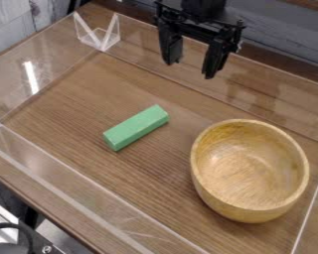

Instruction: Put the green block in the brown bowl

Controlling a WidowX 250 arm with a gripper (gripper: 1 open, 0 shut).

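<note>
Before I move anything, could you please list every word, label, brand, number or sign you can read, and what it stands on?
None can be read: the green block, brown bowl and pincer show no legible text.

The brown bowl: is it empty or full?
Empty: the bowl stands upright, its pale inside bare to the bottom, while the green block lies outside it on the table.
</note>
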